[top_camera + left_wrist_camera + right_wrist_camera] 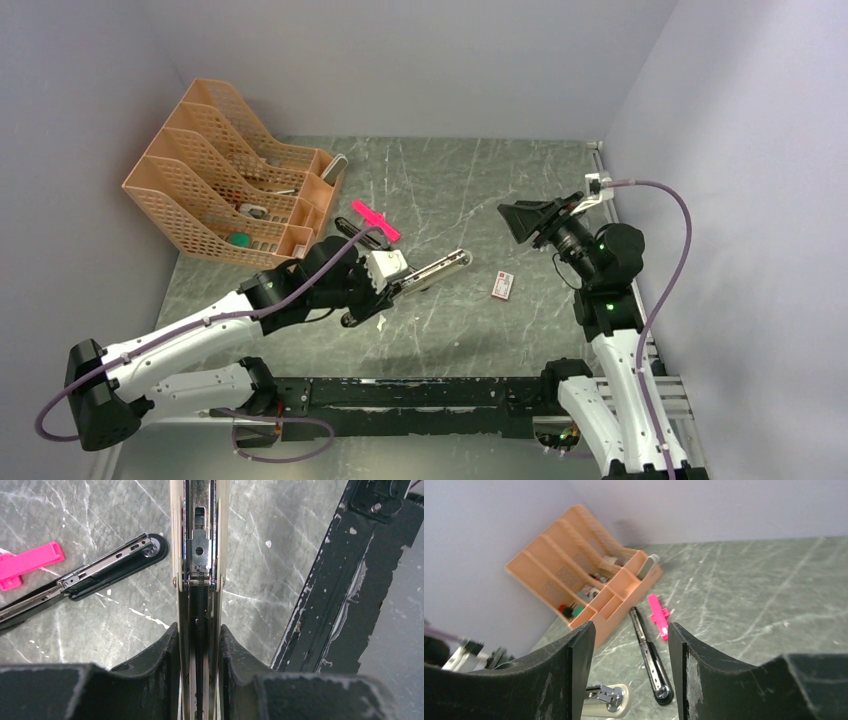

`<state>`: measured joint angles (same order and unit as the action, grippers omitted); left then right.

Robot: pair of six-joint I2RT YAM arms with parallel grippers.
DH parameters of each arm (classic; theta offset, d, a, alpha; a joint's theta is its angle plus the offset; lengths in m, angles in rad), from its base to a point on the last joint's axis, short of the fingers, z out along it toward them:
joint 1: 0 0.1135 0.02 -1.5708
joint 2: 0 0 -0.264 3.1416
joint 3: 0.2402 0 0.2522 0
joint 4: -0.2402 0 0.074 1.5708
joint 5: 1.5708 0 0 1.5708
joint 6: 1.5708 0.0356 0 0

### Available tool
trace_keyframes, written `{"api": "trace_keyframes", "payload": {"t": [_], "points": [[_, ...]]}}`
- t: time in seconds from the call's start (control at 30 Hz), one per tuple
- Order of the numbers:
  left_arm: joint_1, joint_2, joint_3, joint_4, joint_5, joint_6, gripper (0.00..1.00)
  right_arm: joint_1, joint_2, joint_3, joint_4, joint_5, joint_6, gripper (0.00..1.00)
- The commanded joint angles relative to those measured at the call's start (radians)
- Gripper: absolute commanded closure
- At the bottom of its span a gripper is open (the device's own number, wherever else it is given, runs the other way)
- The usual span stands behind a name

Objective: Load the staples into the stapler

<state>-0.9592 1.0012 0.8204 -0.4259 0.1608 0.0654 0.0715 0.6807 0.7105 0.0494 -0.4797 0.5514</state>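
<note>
Now L tool (199, 632) clamps stapler (200, 550); R tool (630, 632) open, empty.

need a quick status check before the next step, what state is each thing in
stapler: open, rail showing, clamped in left gripper
right gripper: open, empty
staple box: lying on table, not held
black stick: lying on table
pink piece: lying on table
</note>
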Motion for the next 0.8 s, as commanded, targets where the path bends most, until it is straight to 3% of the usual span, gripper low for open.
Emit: {"api": "trace_keyframes", "payload": {"t": [0.0, 0.17, 0.27, 0.43, 0.77], "points": [[0.000, -0.008, 0.075, 0.006, 0.042, 0.110, 0.93, 0.032, 0.045, -0.035, 0.198, -0.239, -0.056, 0.41], [0.000, -0.042, 0.047, 0.042, -0.034, 0.144, 0.93, 0.281, 0.072, -0.030, 0.130, -0.233, -0.315, 0.37], [0.000, -0.100, 0.004, 0.064, 0.053, 0.211, 0.93, 0.404, 0.042, -0.043, 0.045, -0.175, -0.503, 0.36], [0.000, -0.150, -0.020, 0.032, 0.055, 0.285, 0.93, 0.509, 0.015, -0.082, -0.044, -0.215, -0.696, 0.37], [0.000, -0.087, 0.039, -0.158, 0.093, 0.429, 0.93, 0.718, 0.155, 0.026, -0.316, -0.148, -0.977, 0.38]]}}
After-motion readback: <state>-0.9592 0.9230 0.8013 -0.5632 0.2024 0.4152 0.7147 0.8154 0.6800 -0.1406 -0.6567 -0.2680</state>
